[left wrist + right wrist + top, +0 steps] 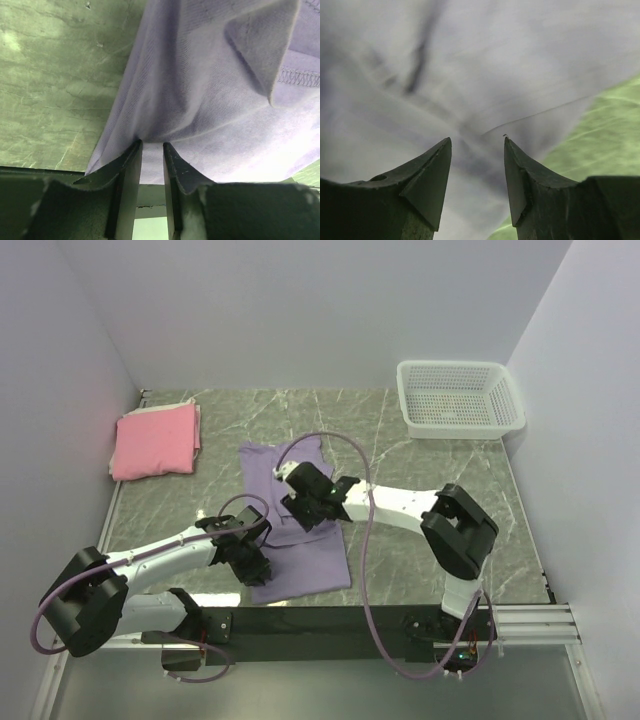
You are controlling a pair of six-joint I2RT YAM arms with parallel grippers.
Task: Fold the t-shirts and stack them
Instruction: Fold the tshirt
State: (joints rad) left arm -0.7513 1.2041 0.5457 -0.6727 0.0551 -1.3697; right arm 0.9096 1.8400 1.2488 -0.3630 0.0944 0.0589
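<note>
Lavender tee (310,562) lies partly spread at the centre of the worktop (430,475). Its lower half sits between the two arms.

Pink tee (155,440) is folded to a rectangle at upper left. White mesh basket (455,395) at upper right, well apart from both.

Left gripper (152,145): jaws slightly open, nothing between them, over lavender cloth at the tee's left edge. The fabric lies flat beneath the narrow gap.

Right gripper (477,142): jaws parted, nothing between them, poised over lavender cloth near mid-frame. Whether the tips touch the fabric cannot be told.

Handling, as judged:
- The cloth is light, limp and quick to wrinkle.
- It will sag and drag rather than hold shape.
- Best taken at hems or corners, one pinch per arm, with the edge kept taut during the fold.
</note>
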